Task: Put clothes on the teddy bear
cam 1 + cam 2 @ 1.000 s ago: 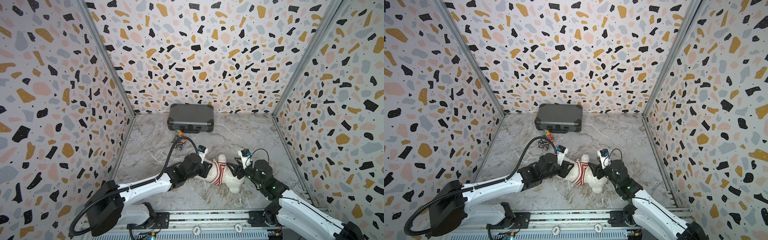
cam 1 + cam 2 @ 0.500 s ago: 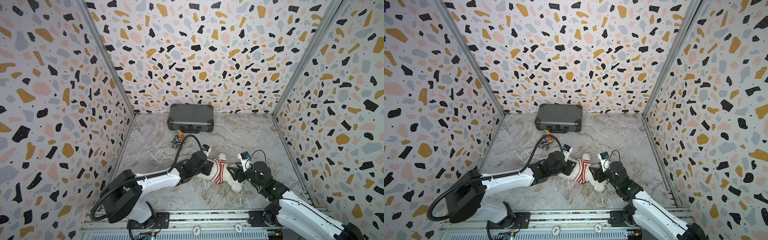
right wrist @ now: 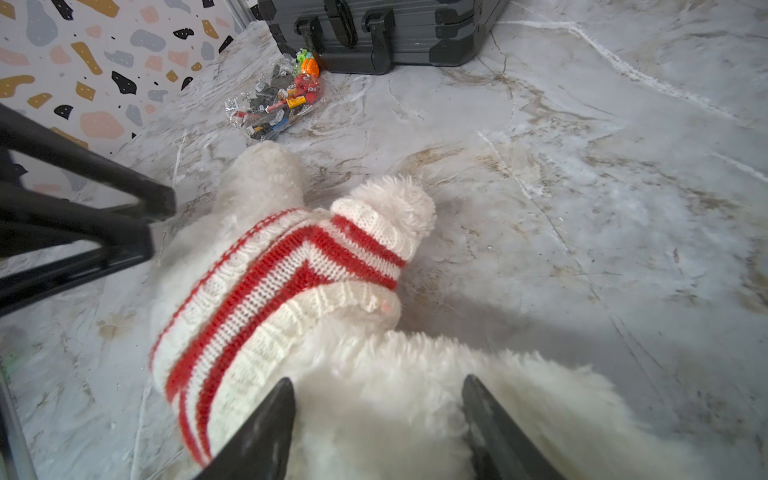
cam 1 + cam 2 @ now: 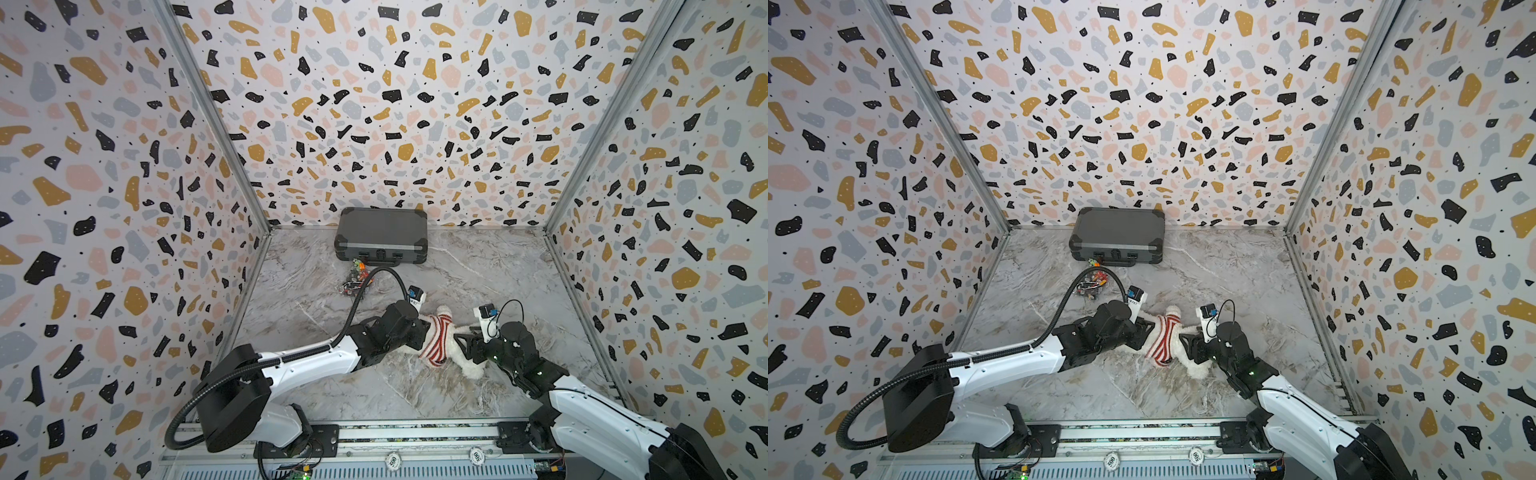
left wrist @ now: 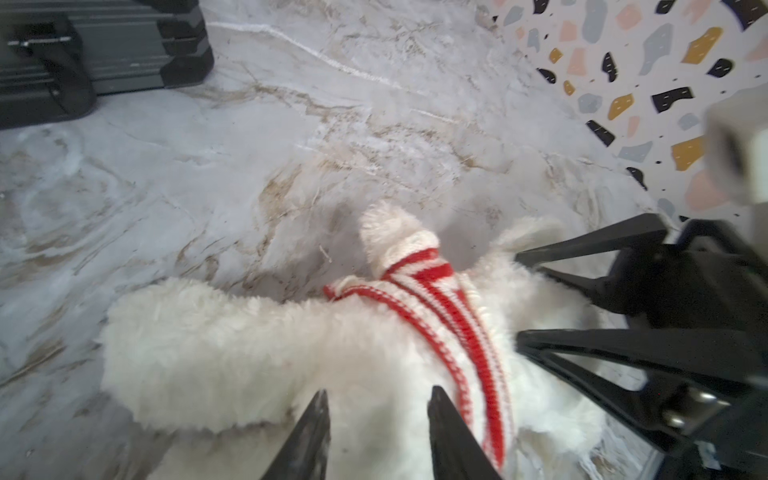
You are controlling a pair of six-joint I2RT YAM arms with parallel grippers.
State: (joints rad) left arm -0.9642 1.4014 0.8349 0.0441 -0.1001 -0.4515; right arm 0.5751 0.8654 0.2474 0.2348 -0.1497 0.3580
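The teddy bear (image 4: 471, 368) (image 4: 1196, 368) lies on the marble floor between my two grippers, in a red-and-white striped sweater (image 4: 436, 338) (image 4: 1163, 340) that covers its chest and one arm. My left gripper (image 4: 420, 332) (image 5: 376, 395) is at the leg end, its jaws apart astride the fur beside the sweater's hem. My right gripper (image 4: 465, 347) (image 3: 378, 382) is at the head end, its fingers sunk into the fluffy fur past the collar. The bear's head is partly hidden under the right gripper in both top views.
A dark grey hard case (image 4: 381, 239) (image 4: 1117, 235) stands against the back wall. A clear bag of small coloured bricks (image 4: 355, 278) (image 3: 282, 99) lies in front of it, just behind my left arm's cable. Patterned walls close in three sides.
My left arm has swung its elbow round and its gripper has crept over the bear's lower body, jaws a little wider. The bear has barely shifted, but the right gripper has come lower and turned a little.
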